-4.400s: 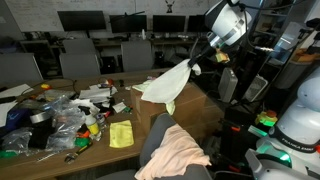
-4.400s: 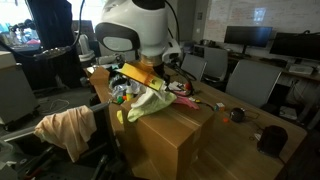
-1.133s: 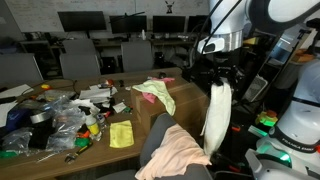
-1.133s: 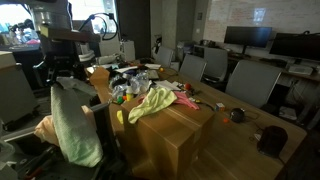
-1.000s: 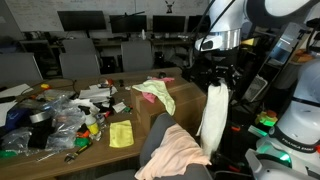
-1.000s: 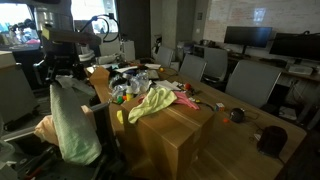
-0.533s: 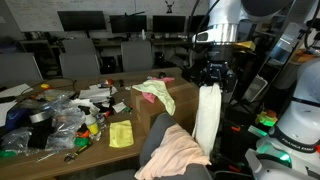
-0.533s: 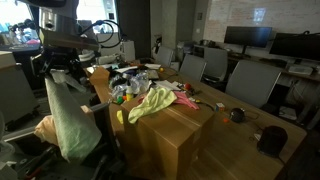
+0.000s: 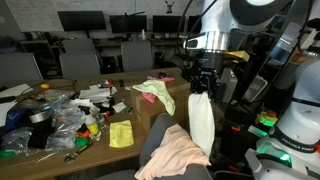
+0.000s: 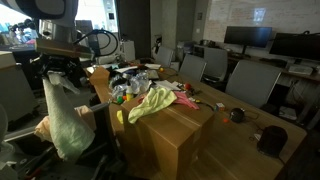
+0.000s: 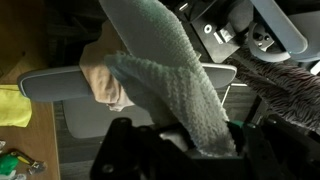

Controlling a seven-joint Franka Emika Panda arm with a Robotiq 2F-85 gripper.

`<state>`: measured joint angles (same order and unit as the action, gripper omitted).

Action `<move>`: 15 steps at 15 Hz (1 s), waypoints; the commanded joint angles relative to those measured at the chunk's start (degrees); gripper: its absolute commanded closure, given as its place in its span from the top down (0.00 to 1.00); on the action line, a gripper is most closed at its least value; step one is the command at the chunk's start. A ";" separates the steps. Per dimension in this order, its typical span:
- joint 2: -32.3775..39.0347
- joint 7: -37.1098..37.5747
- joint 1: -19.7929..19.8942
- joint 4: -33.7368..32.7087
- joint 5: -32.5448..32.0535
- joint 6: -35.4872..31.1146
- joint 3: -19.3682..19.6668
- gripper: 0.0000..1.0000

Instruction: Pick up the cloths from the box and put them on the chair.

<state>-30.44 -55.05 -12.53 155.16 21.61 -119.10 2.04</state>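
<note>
I've got the gripper [image 9: 203, 86] pinched on the pale cloth [image 9: 201, 122], hanging straight below it, right over the chair [image 9: 157, 128] w/ peach cloth [image 9: 176, 152]. Yellow-green cloth [image 9: 155, 93] lies atop box [image 10: 175, 130].

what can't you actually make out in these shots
- Tool fingertips: in the wrist view they are dark, blurred and covered by the held cloth.
- Box inside: in both exterior views its walls and the yellow-green cloth hide whether more lies below.
- Chair seat: in an exterior view it is covered by the peach cloth and cut off by the bottom edge.
- Table clutter: too small to name.
</note>
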 commanded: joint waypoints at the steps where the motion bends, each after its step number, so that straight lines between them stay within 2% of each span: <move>1: 6.41 5.39 -1.87 -1.98 3.76 -6.01 -1.97 0.00; 9: 17.68 17.63 -3.17 -7.87 8.41 -16.41 -5.49 0.00; 15: 24.19 24.17 -2.32 -11.23 5.18 -19.64 -7.95 0.00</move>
<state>-9.74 -34.28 -15.24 146.26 28.51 -136.87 -4.31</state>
